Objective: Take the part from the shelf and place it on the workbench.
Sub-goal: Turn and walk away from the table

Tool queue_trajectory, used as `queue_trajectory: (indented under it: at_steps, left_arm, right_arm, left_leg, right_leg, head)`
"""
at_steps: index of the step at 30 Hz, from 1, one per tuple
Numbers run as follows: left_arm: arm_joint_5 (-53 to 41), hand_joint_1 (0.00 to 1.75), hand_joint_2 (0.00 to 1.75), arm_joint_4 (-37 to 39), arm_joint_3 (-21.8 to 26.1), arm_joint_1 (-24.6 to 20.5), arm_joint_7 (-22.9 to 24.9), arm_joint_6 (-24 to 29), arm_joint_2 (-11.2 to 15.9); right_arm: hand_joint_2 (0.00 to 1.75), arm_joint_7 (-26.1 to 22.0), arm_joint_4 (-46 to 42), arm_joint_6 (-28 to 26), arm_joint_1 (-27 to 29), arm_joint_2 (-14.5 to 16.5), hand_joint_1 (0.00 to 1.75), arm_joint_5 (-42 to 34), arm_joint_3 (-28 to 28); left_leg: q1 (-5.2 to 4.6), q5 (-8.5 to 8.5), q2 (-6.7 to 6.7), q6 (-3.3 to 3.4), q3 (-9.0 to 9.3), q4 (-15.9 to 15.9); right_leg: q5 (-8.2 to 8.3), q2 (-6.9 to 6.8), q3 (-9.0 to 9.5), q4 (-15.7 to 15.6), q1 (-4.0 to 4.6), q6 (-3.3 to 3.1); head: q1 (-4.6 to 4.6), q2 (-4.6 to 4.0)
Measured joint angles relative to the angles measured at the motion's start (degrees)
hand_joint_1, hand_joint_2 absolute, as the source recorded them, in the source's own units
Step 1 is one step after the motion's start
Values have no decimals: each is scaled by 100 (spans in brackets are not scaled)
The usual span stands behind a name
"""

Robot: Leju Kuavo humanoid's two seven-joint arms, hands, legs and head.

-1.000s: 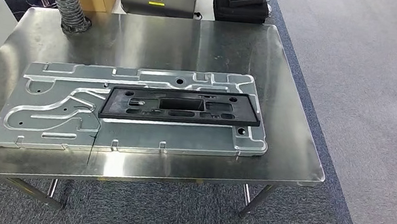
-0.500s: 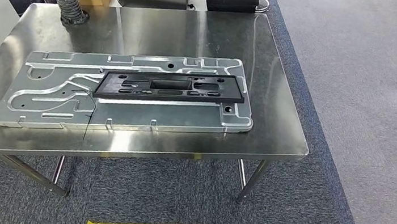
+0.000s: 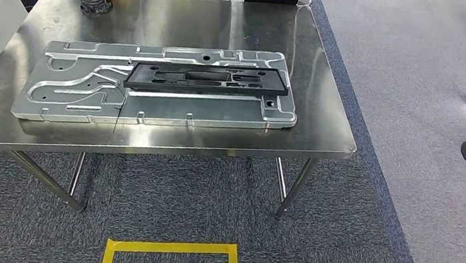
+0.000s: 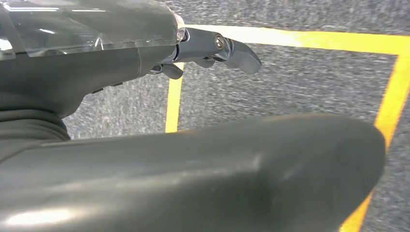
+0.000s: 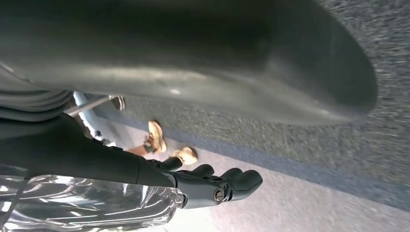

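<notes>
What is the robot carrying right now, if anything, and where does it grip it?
Nothing. The left hand and right hand hang over the carpet with nothing in them; the black part lies on the metal plate.

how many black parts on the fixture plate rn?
1. The black part lies flat on the silver fixture plate, toward its far right side, on the steel workbench. No other is visible.

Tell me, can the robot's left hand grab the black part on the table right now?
Probably not. The left hand hangs low over the carpet by the yellow tape, while the black part lies far off on the steel workbench.
</notes>
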Motion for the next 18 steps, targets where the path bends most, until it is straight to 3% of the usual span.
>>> queue_trajectory:
  at_steps: [2, 3, 4, 6, 8, 10, 11, 12, 13, 15, 17, 18]
  left_arm:
    - [-11, 0, 0, -1, 0, -4, -2, -4, 3]
    - [-19, 0, 0, -2, 0, -9, -4, -14, 4]
    - [-25, 0, 0, -2, 0, -12, -7, -33, 3]
    - [-39, 0, 0, -1, -1, -14, -8, -82, 3]
    - [-68, 0, 0, 1, -2, -10, -1, -117, -3]
    - [-98, 0, 0, 1, -2, -17, 9, -145, -10]
    - [-108, 0, 0, 1, -2, -23, 10, -165, -11]
    - [-108, 0, 0, 1, -2, -31, 3, -189, -11]
    - [-103, 0, 0, 1, -2, -38, -12, -215, -11]
    - [-86, 0, 0, 0, -2, -57, -62, -277, -10]
    - [-76, 0, 0, -3, -2, -100, -103, -318, -10]
    - [-74, 0, 0, -5, -2, -121, -112, -327, -10]
  right_arm:
    - [175, -89, 37, 219, -41, 4, 0, 8, 1]
    - [175, -188, 57, 377, -58, 22, 0, 35, 11]
    - [175, -318, 74, 528, -69, 45, 0, 78, 31]
    - [87, -646, 120, 757, -89, 148, 0, 173, 94]
    - [0, -960, 153, 920, -126, 272, 0, 211, 159]
    - [0, -1131, 176, 1042, -162, 384, 0, 226, 209]
    - [0, -1150, 190, 1095, -175, 427, 0, 231, 225]
    - [0, -1133, 206, 1147, -185, 466, 0, 233, 237]
    - [0, -1088, 217, 1185, -193, 488, 0, 233, 242]
    - [0, -915, 230, 1218, -208, 515, 0, 251, 252]
    - [0, -691, 231, 1243, -215, 521, 0, 273, 277]
    - [0, -578, 231, 1271, -216, 521, 0, 272, 287]
  left_leg:
    - [6, 66, -1, -76, -144, 115]
    - [5, 107, 1, -114, -182, 142]
    - [8, 158, 3, -156, -205, 147]
    - [31, 141, -6, -234, -267, 181]
    - [55, -259, -19, -296, -410, 516]
    - [62, -829, -24, -335, -594, 1232]
    - [62, -975, -25, -346, -643, 1569]
    - [62, -980, -25, -348, -622, 1776]
    - [62, -859, -25, -340, -511, 1791]
    - [60, -547, -29, -295, -2, 1248]
    - [38, -554, -39, -230, 595, 380]
    - [24, -620, -43, -195, 758, 88]
  right_leg:
    - [-123, 14, 571, -848, 14, -33]
    - [-216, 18, 699, -1083, 36, -77]
    - [-239, 18, 716, -1169, 63, -138]
    - [-144, -7, 616, -1173, 66, -263]
    - [-9, -33, 476, -1184, 61, -373]
    - [124, -40, 304, -1168, 87, -418]
    - [189, -42, 211, -1154, 101, -421]
    - [252, -46, 114, -1134, 113, -419]
    - [308, -49, 17, -1110, 121, -413]
    - [414, -52, -164, -1054, 130, -390]
    - [512, -53, -298, -1004, 149, -342]
    - [566, -56, -337, -995, 156, -312]
  head:
    - [-1, 1]
    - [-1, 1]
    - [-1, 0]
    - [1, -1]
    - [0, -1]
    - [-1, -1]
    - [-1, -1]
    - [-1, -1]
    - [-1, -1]
    - [-1, -1]
    - [-1, 0]
    - [-1, 0]
